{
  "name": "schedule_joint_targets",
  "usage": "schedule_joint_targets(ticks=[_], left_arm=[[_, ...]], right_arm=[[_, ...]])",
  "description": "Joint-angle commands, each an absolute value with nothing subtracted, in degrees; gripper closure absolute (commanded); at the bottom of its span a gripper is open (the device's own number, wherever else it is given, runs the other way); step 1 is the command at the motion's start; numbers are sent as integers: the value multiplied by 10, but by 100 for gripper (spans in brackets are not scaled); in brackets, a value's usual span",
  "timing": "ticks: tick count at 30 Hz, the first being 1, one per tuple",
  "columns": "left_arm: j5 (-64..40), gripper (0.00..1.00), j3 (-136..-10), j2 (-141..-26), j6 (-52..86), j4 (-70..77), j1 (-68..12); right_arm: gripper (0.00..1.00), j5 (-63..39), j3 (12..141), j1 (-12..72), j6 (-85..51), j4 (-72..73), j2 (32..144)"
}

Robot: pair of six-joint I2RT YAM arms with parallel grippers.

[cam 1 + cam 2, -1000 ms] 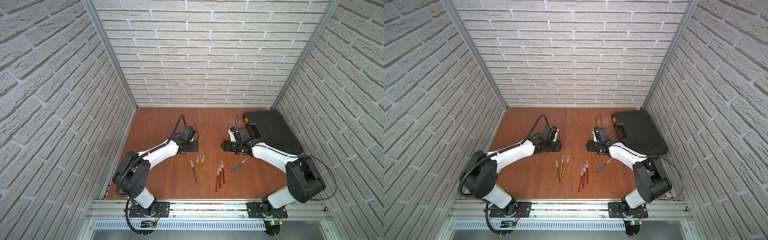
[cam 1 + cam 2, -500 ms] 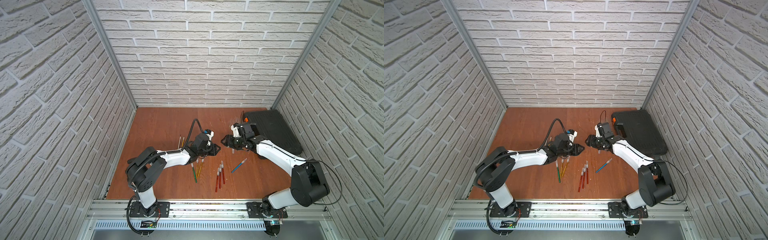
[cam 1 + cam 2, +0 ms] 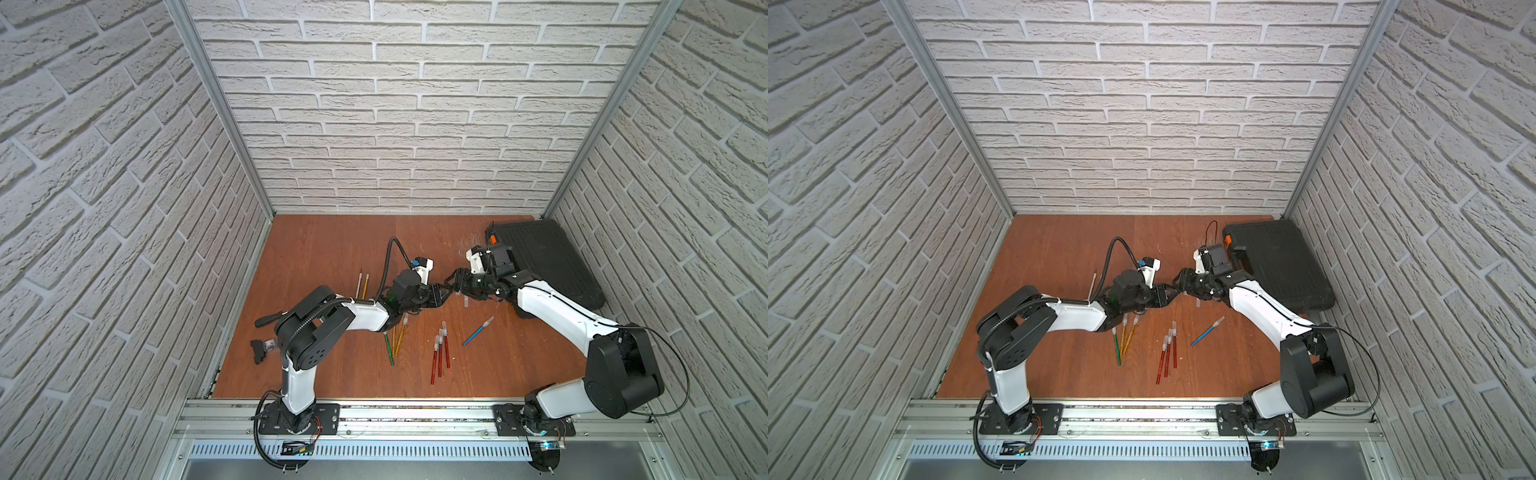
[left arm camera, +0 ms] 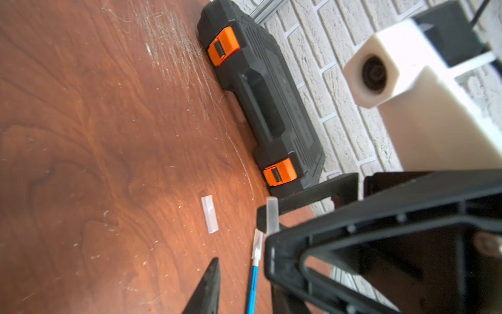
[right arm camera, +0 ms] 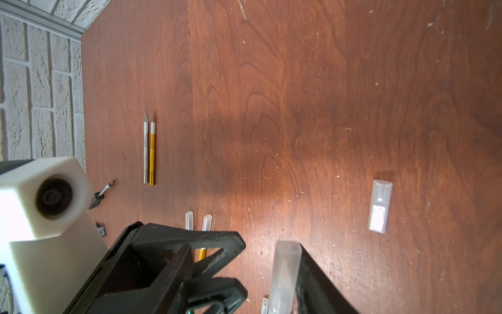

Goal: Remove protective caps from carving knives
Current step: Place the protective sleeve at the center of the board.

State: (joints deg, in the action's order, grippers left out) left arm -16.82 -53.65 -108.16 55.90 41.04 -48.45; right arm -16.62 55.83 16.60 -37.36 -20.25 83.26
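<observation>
The counter [image 5: 298, 81] is reddish wood grain with a soft sheen, finely scratched. The protective caps [image 5: 379, 206] look like smooth, translucent plastic; the carving knives [image 5: 152, 155] have glossy metallic handles. The case [image 4: 260, 89] is matt black ribbed plastic, the walls [image 3: 395, 124] rough brick.

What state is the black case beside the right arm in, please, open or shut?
Shut: the black case lies flat with its lid down, and both orange latches sit folded against its edge.
</observation>
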Motion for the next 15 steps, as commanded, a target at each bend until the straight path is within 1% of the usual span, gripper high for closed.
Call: schedule_joint_targets(ticks=[1, 11, 15], left_arm=[[-185, 68, -559, -1096, 566, 471, -493], [-203, 68, -571, -1125, 599, 516, -499], [-206, 70, -577, -1138, 615, 536, -499]], right_arm=[[41, -172, 560, 164, -382, -190, 816], [40, -178, 556, 164, -385, -179, 816], [40, -179, 555, 165, -385, -179, 816]])
